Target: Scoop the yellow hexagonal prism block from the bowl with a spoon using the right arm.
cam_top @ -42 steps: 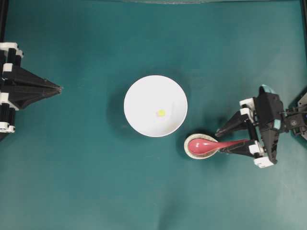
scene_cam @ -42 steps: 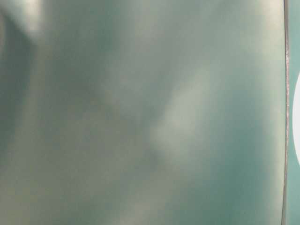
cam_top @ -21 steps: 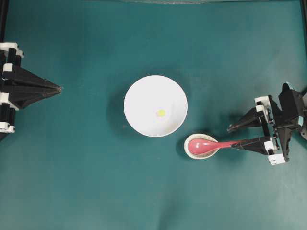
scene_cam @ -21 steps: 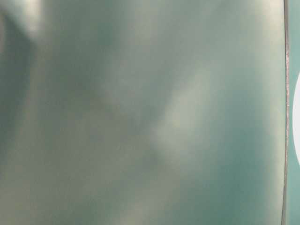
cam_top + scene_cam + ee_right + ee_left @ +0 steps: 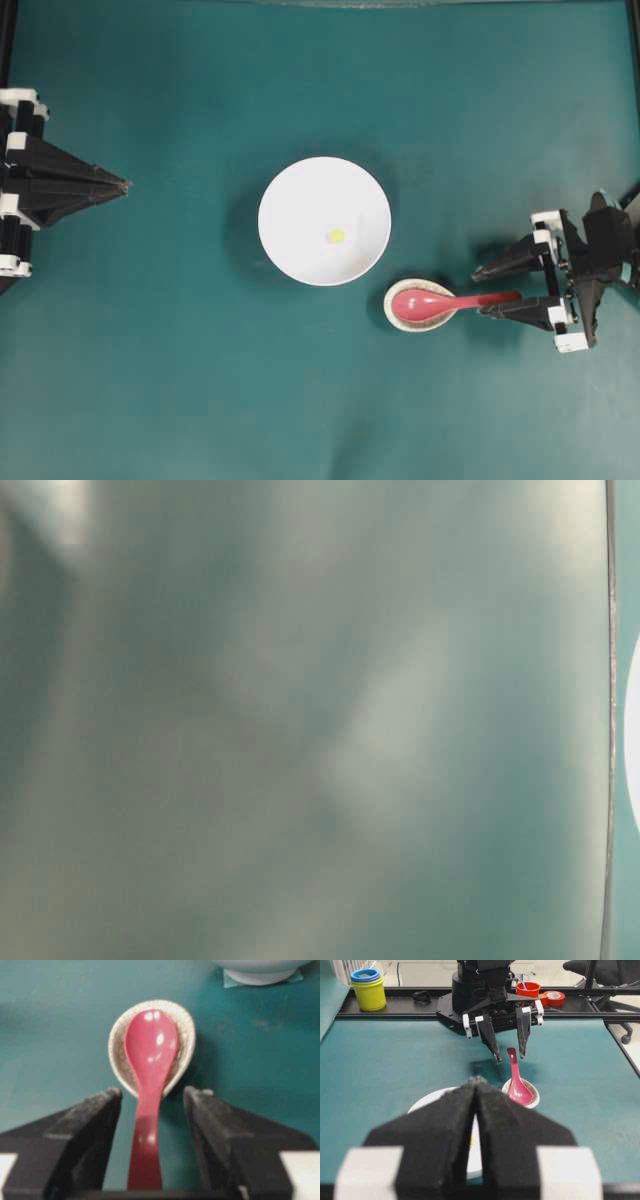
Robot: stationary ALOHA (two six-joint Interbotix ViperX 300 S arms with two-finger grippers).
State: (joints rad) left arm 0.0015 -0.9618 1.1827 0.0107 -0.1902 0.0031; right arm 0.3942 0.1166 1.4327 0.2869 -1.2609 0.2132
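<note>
Pink-red spoon rests in its speckled dish — right tool spread wide, straddling the handle.

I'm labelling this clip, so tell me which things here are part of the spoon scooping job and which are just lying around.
Part of the job:
- spoon
- yellow block
- white bowl
- right gripper, open astride the spoon handle

Just lying about:
- speckled dish under the spoon
- left gripper, shut
- stacked cups
- tape rolls

Robot lab — teal bench, tape rolls
</note>
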